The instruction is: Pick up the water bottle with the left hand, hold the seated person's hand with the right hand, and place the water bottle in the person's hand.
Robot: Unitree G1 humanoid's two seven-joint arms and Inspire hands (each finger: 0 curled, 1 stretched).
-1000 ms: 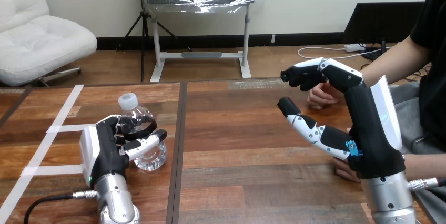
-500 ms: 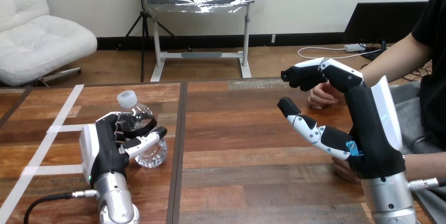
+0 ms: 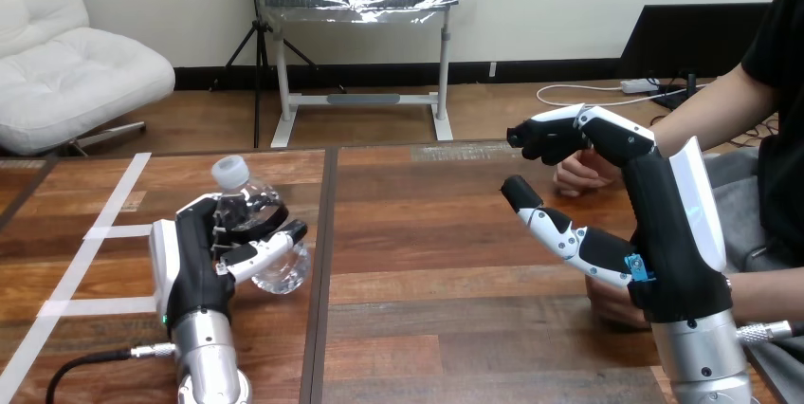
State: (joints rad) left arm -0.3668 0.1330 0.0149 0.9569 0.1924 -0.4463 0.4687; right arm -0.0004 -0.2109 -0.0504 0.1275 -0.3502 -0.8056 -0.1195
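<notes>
A clear plastic water bottle [image 3: 261, 238] with a white cap stands tilted at the table's left, its base just off the wood. My left hand [image 3: 194, 262] is shut on it, fingers and thumb curled round its body. My right hand [image 3: 664, 224] is raised at the right with fingers bent and thumb spread, holding nothing. One of the person's hands [image 3: 580, 174] rests on the table behind my right hand's fingers, apart from them. The person's other hand [image 3: 618, 302] lies by the table's right edge, partly hidden behind my right wrist.
A dark seam [image 3: 320, 262] runs down the wooden table between the two hands. Strips of white tape [image 3: 90, 233] cross the table's left part. The middle of the table between the seam and my right hand is bare wood.
My left hand has lifted and tilted the bottle slightly up and to the right. My right hand and the person's hands have stayed where they were.
</notes>
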